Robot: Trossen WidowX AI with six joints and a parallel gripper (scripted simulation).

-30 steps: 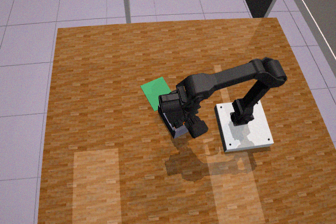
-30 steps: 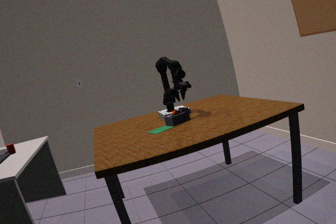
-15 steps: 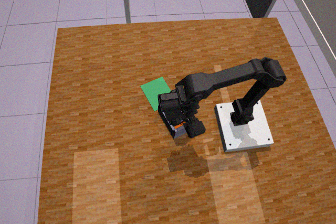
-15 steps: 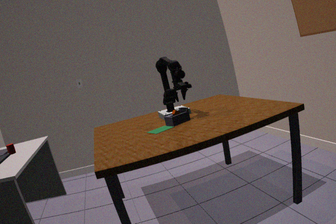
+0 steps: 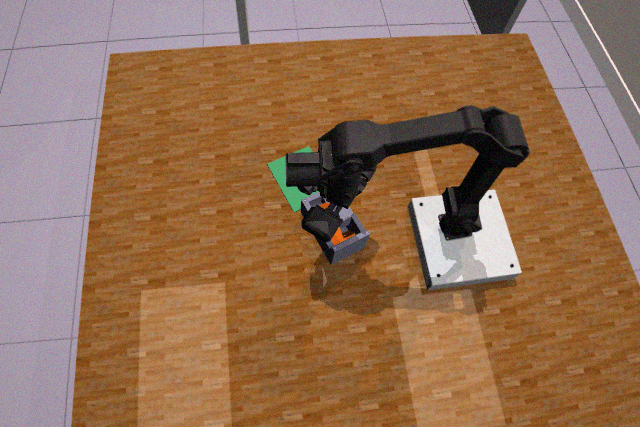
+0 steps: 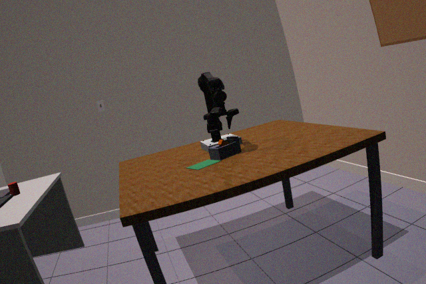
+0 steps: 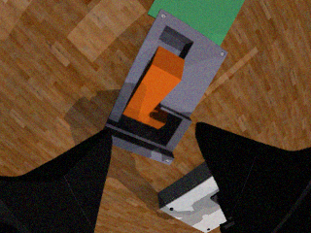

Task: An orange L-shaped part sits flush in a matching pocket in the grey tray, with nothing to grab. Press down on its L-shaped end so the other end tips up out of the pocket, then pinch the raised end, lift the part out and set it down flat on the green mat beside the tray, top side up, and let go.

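The orange L-shaped part (image 5: 338,236) (image 6: 220,142) (image 7: 157,80) sits tilted in the grey tray (image 5: 351,249) (image 6: 219,153) (image 7: 203,70). Its L-shaped end is low in the deep pocket, and its other end, toward the mat, is tipped up above the tray's top. The green mat (image 5: 278,174) (image 6: 203,164) (image 7: 199,16) lies flat beside the tray, partly hidden by the arm in the top view. My gripper (image 7: 154,132) is open and empty, above the tray. Its fingers stand wide apart in the wrist view, and nothing is between them.
The tray's raised walls stand around the L-shaped end's side. The white base plate (image 5: 465,269) (image 7: 190,206) of the arm stands on the wooden table (image 5: 206,102) (image 6: 165,177), to the right of the tray in the top view.
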